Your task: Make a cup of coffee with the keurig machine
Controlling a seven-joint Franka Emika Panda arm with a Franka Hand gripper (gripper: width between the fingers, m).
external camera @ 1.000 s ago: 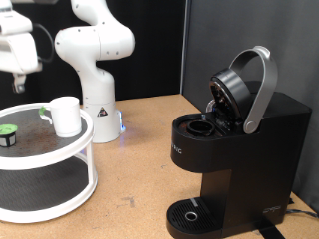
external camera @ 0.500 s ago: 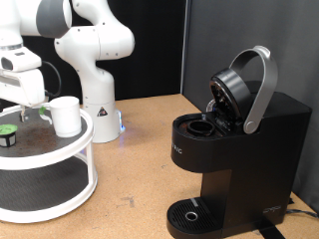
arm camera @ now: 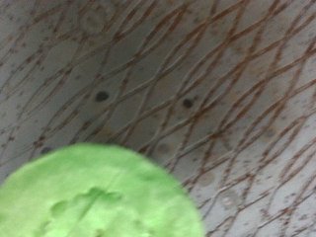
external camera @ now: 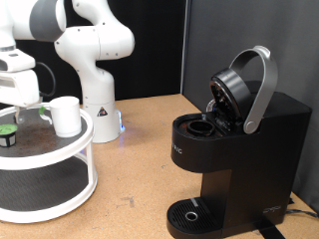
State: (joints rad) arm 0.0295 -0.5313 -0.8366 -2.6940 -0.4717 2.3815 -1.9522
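Two items on white two-tier stand (external camera: 88,149), far left: cup (external camera: 66,116), green-topped pod (external camera: 8,133). Gripper (external camera: 18,104) above pod, finger spacing unreadable, partly cropped. Keurig machine (external camera: 239,149) right, lid raised, chamber contents unclear.

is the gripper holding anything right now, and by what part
Nothing shows between its fingers. The gripper hangs over the white stand, above the green-topped pod, beside the cup.
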